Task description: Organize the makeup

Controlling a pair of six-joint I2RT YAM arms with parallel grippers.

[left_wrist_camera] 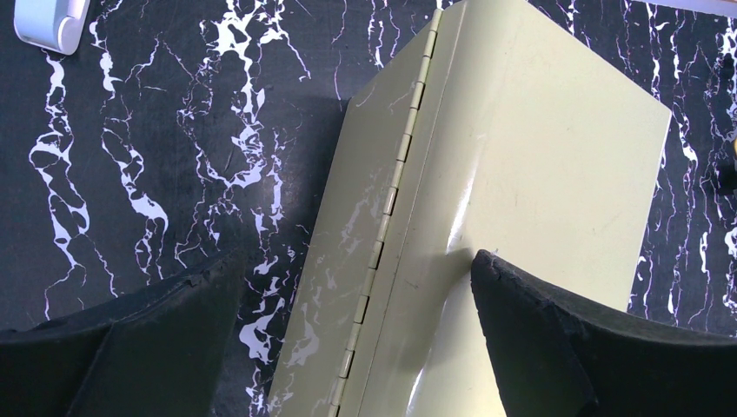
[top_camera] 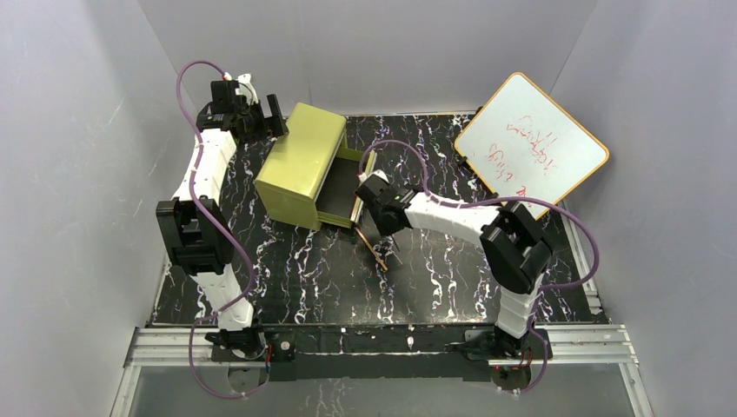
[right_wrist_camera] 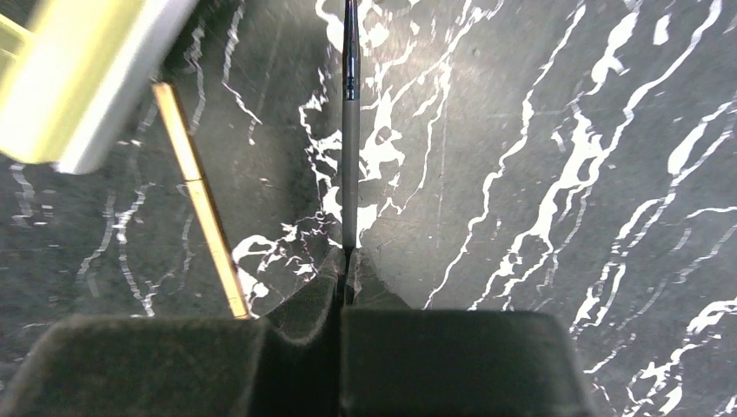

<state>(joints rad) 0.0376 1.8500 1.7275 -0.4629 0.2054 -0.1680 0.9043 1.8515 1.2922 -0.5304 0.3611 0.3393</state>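
The black, white-veined marble tabletop (top_camera: 452,278) lay bare across its near and right parts, giving open room in front of the right arm. Grey enclosure walls (top_camera: 78,174) closed in the left, back and right sides. The olive-green metal drawer box (top_camera: 300,161) took up the back-left area, with its drawer (top_camera: 343,189) pulled out towards the centre. The orange-framed whiteboard (top_camera: 532,143) leaned at the back-right corner, close to the right arm.

The right gripper (right_wrist_camera: 341,306) was closed tight, its two dark pads meeting on the near end of a thin dark pencil (right_wrist_camera: 350,130). The pencil ran straight out ahead of the fingertips over the tabletop. Whether it was lifted or resting on the surface could not be told. A thin gold pencil (right_wrist_camera: 202,204) lay flat on the table just beside it, on the left in the wrist view and slightly angled. Its far end was near the drawer's corner and its near end beside one pad. Seen from above, this gripper sat just in front of the open drawer, whose front edge was the nearest obstacle.

The left gripper (left_wrist_camera: 356,269) stood wide open at the back of the box. Its fingers straddled the hinged edge, one over the table and the other over the box's top face.
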